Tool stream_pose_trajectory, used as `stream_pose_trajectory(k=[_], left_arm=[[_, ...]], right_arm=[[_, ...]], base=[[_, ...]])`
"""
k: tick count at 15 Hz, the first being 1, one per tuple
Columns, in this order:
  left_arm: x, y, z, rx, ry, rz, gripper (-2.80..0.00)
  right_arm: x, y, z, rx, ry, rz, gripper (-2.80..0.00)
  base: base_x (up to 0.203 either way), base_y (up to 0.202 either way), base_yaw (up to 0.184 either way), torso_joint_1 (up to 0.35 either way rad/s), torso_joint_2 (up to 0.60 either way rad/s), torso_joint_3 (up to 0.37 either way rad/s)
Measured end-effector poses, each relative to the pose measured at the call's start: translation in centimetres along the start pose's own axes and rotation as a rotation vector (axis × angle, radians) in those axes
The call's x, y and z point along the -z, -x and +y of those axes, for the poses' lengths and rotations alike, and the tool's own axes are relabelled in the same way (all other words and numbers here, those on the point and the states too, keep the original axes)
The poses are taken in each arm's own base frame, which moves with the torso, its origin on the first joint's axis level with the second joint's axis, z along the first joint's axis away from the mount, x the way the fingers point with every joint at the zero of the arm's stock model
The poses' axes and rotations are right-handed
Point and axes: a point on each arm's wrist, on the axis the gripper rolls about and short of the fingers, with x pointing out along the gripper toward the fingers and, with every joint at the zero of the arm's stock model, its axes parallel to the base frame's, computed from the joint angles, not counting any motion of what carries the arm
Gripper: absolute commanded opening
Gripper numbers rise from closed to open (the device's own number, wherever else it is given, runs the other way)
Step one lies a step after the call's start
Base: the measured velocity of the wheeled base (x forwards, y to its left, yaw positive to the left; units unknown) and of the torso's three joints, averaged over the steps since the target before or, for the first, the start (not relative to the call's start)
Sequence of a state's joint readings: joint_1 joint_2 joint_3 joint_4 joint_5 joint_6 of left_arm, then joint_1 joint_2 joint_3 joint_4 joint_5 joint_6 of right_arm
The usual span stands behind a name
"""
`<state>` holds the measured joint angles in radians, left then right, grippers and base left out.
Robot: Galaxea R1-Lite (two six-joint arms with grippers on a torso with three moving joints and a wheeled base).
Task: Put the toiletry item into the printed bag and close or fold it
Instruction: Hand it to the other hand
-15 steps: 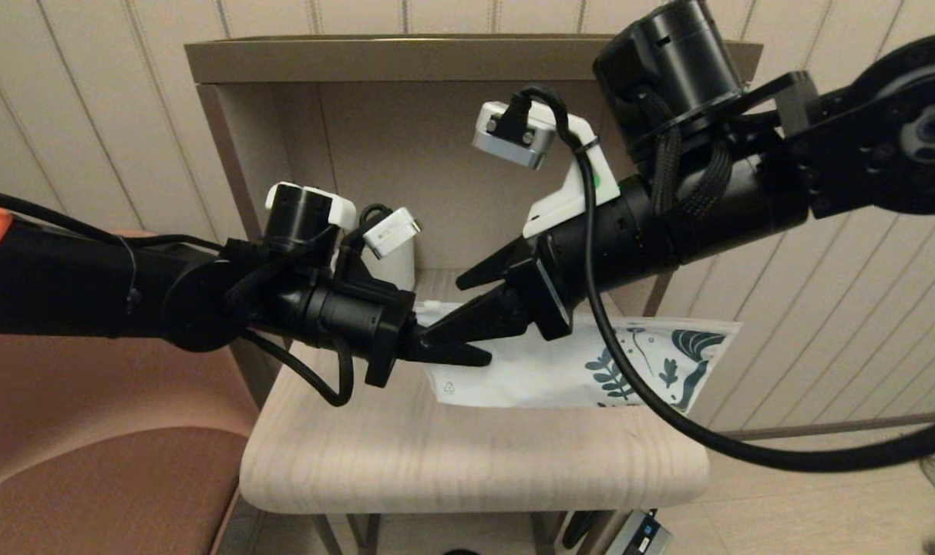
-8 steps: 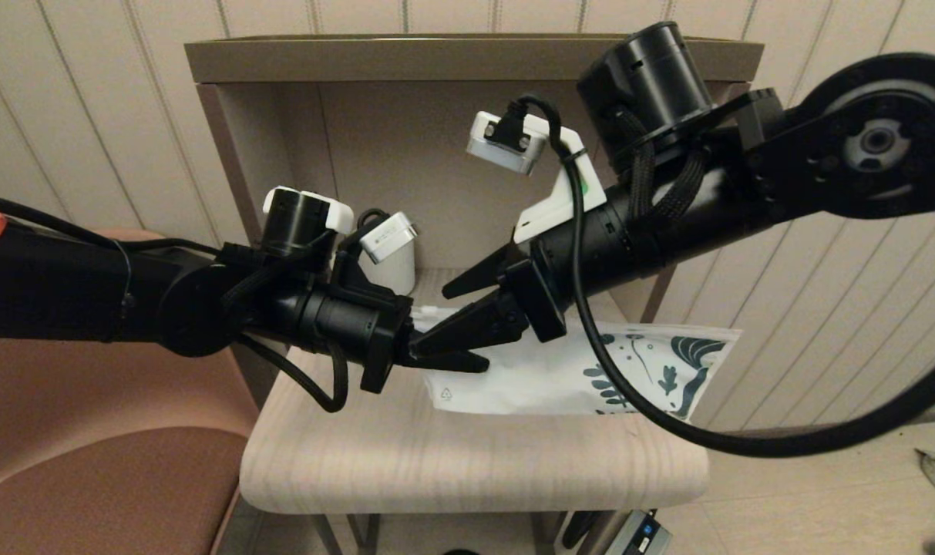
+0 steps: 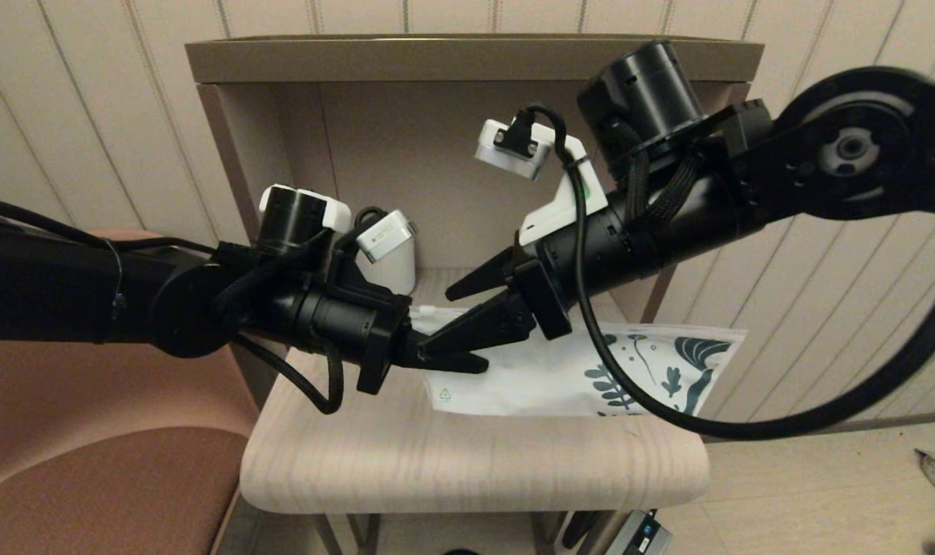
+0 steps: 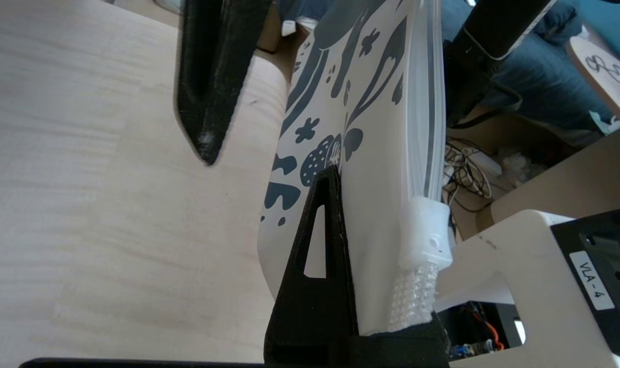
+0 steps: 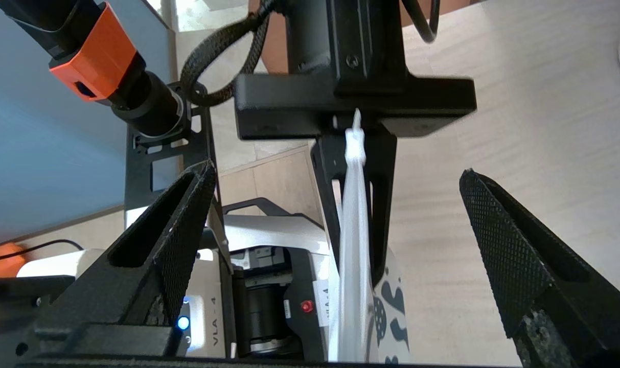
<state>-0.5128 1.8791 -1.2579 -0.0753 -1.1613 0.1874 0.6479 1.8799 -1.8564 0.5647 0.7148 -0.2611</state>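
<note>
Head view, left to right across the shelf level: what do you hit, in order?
Brown seat → left claw, gripping the printed bag's plain end → small triangular mark → leaf and flower prints at the bag's far end, overhanging the wooden tabletop.

A furnished room like a hotel or bedroom: pale panelled walls (image 3: 89, 116), a small wooden bedside-style stand with a light wood-grain counter (image 3: 475, 455) and a top shelf (image 3: 436, 58), a brown upholstered seat (image 3: 105, 478) beside it, and a white ribbed mug (image 3: 396, 266) at the back
</note>
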Motion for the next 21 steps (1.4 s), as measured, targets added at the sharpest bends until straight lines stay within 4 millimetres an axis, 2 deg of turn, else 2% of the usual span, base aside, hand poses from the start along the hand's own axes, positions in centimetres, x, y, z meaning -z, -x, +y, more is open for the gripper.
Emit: stream_pose_trajectory(k=[5, 6, 21], left_arm=[[-0.05, 0.02, 0.00, -0.001, -0.002, -0.001, -2.80], [-0.09, 0.01, -0.01, -0.001, -0.003, -0.001, -2.80], [-0.20, 0.01, 0.02, -0.001, -0.008, -0.003, -2.80]], right_arm=[[0.06, -0.17, -0.19, -0.009, -0.003, 0.000, 0.00], [0.02, -0.15, -0.18, -0.008, -0.002, -0.001, -2.80], [0.15, -0.16, -0.02, -0.030, -0.009, 0.000, -2.80]], base=[[0.000, 0.000, 0.000, 0.000, 0.00, 0.000], [0.000, 0.000, 0.000, 0.000, 0.00, 0.000], [0.000, 0.000, 0.000, 0.000, 0.00, 0.000]])
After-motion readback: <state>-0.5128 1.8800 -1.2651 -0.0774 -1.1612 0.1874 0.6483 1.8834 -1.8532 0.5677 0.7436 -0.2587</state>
